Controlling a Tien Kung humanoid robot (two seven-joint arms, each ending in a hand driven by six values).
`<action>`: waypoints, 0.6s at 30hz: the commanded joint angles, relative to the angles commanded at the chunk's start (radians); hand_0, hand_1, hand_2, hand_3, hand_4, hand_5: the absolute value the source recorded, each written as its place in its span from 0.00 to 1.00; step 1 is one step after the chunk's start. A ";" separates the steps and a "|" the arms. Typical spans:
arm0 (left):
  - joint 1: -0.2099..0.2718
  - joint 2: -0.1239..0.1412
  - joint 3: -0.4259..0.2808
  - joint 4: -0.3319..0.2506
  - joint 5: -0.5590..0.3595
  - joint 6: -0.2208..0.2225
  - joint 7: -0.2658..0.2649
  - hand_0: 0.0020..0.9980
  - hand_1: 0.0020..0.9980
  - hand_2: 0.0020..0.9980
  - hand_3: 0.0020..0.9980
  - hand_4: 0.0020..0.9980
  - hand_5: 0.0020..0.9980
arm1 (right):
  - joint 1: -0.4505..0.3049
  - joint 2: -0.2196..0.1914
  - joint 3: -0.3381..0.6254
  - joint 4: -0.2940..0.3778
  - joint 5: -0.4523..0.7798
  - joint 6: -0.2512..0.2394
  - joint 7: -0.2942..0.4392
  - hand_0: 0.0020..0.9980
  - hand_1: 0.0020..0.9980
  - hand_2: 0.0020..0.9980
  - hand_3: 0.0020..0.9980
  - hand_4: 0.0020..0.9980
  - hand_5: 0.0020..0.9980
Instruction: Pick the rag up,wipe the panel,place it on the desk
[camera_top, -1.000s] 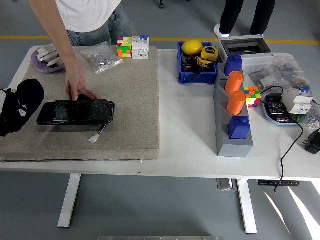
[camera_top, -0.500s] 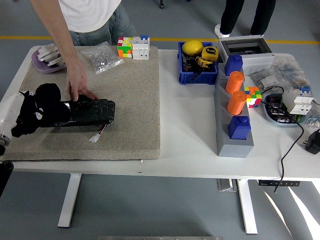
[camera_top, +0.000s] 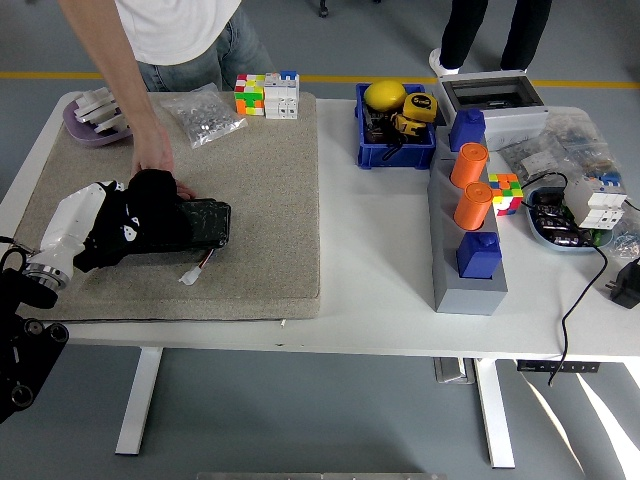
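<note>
Wiping under way: left hand (camera_top: 150, 205) grips rag (camera_top: 125, 235) on panel (camera_top: 200, 222), mat's left part; person's hand (camera_top: 158, 165) steadies panel. Left: put rag down.

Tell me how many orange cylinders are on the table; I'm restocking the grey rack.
2. One orange cylinder stands in the grey rack behind the other, between two blue blocks. None seems hidden.

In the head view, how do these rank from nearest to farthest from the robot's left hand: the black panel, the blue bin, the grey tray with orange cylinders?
From the left hand:
1. Black panel, under the hand.
2. Blue bin, table centre, far side.
3. Grey tray, further right.
</note>
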 joint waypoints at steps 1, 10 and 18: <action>-0.002 -0.001 0.009 -0.004 -0.001 0.000 0.001 0.30 0.22 0.53 0.35 0.00 0.00 | 0.000 0.000 0.001 0.000 -0.001 0.000 0.000 0.80 0.66 0.69 0.63 1.00 0.53; -0.024 -0.022 0.093 -0.027 0.004 -0.002 0.009 0.29 0.22 0.53 0.35 0.00 0.00 | 0.002 -0.004 -0.007 0.000 0.005 0.003 -0.002 0.80 0.66 0.69 0.63 1.00 0.53; -0.024 -0.042 0.150 -0.075 0.016 -0.002 0.032 0.29 0.21 0.53 0.35 0.00 0.00 | 0.004 -0.010 -0.004 0.000 -0.006 0.007 0.001 0.80 0.66 0.69 0.63 1.00 0.53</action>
